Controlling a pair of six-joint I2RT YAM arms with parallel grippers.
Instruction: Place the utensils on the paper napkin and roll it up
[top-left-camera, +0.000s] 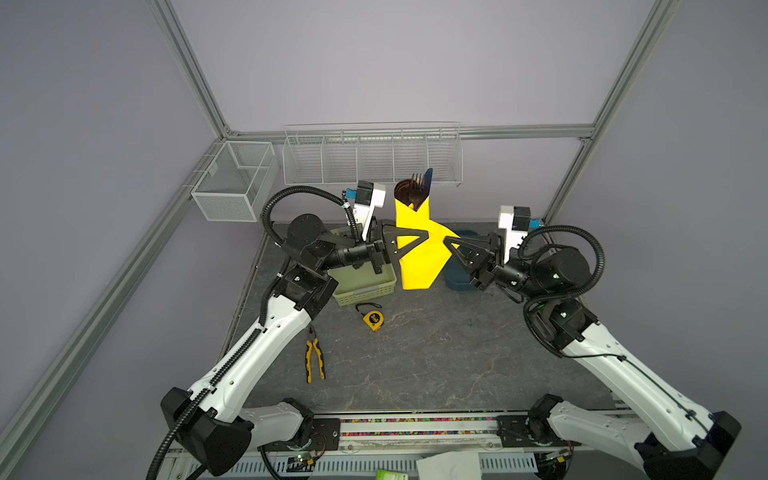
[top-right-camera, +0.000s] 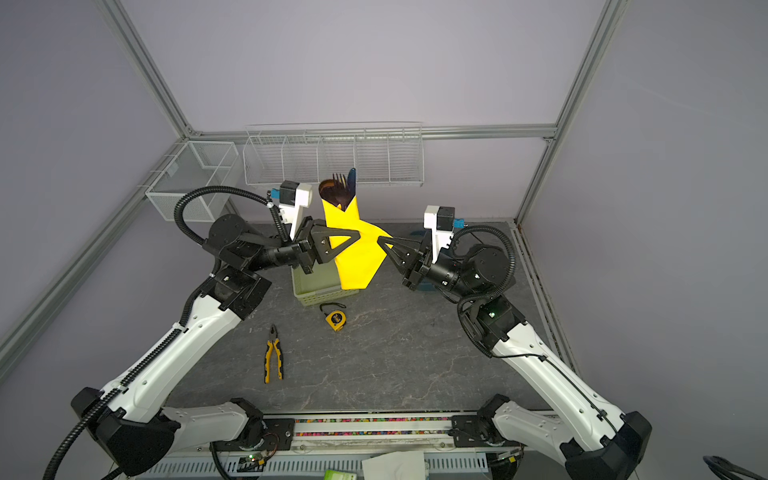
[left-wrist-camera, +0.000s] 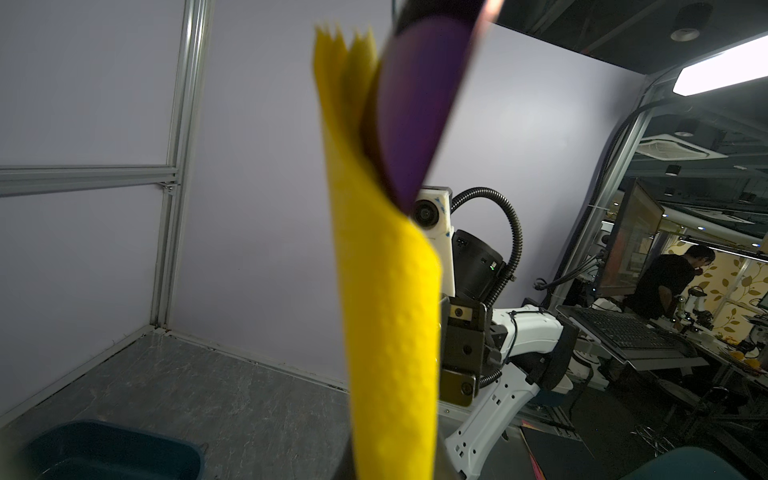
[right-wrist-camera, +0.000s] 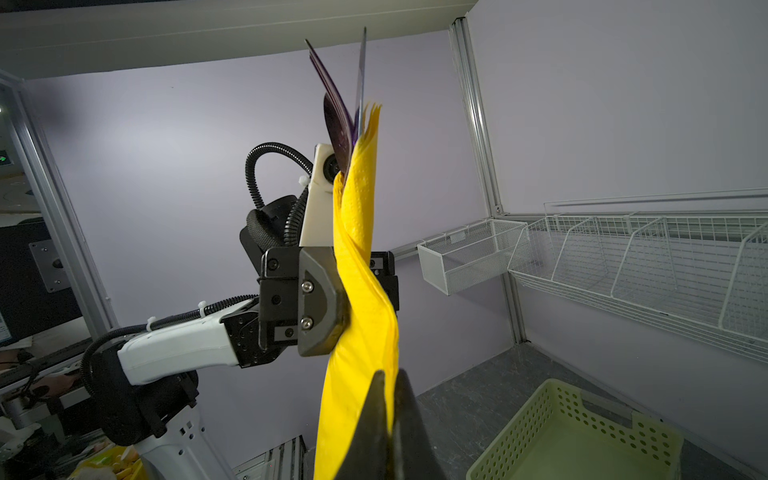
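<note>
Both top views: 1 yellow napkin (top-left-camera: 419, 257) rolled, up off the surface (top-left-camera: 436, 353), 1 fork (top-left-camera: 415, 179) + 1 spoon (top-left-camera: 402, 192) poking out top. My left fingers (top-left-camera: 390, 245) + my right fingers (top-left-camera: 471, 251), 2 pairs, both clamped on napkin. L wrist: 1 purple head, can't tell which. R wrist: right pair pinched on roll, 1 green basket (right-wrist-camera: 602, 411) on surface.

Soft even light; edges bow; nearby paper napkin (left-wrist-camera: 386, 291) perhaps slightly blurred.

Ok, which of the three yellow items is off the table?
The paper napkin, pinched aloft by left gripper and right gripper; tape measure and pliers lie on the tabletop.
</note>
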